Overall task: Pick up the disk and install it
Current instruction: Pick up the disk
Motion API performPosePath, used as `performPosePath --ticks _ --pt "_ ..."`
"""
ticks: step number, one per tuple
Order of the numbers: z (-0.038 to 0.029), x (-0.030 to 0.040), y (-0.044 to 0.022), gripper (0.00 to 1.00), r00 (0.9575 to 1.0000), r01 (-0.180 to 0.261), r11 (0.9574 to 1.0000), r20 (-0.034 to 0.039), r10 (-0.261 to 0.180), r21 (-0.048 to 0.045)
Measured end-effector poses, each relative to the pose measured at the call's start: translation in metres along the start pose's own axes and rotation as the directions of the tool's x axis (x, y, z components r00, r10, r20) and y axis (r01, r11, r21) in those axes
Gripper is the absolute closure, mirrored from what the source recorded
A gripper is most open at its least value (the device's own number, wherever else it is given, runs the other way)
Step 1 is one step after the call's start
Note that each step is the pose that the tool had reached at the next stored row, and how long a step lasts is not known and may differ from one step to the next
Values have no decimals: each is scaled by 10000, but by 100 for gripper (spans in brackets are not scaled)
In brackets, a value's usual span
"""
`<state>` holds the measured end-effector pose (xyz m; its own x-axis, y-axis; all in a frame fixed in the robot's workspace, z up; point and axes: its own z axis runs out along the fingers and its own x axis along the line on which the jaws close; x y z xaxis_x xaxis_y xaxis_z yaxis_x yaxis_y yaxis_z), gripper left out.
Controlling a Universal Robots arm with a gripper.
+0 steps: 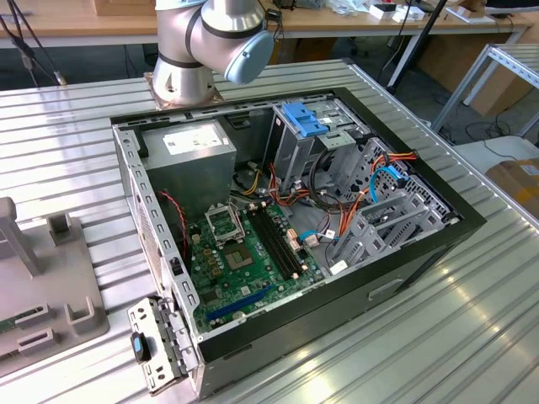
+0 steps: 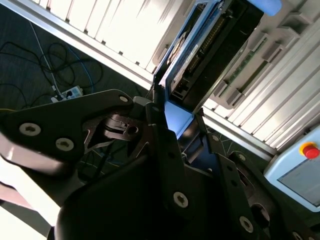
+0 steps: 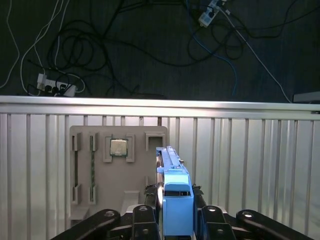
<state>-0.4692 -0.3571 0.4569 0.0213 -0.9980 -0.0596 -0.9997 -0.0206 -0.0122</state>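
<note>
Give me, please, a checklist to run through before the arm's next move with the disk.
1. Disk gripped: ok, it sits clamped between the fingers of the gripper in both wrist views.
2. Disk clear of the grey fixture tray: cannot tell.
3. Computer case open: ok, in the exterior view.
4. Drive bays free of a drive: ok.
5. Cables clear of the bays: not ok, several lie over them.
</note>
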Motion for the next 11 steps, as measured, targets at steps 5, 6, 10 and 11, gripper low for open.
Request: performPosePath --ticks 5,6,10,11 --pt "-118 -7 -2 64 10000 0 10000 0 0 -1" --pt "-134 -8 -2 64 10000 0 10000 -1 0 -1" --pt "-189 -12 -3 64 10000 0 10000 -1 0 -1" --pt "-212 -13 -3 64 10000 0 10000 -1 0 0"
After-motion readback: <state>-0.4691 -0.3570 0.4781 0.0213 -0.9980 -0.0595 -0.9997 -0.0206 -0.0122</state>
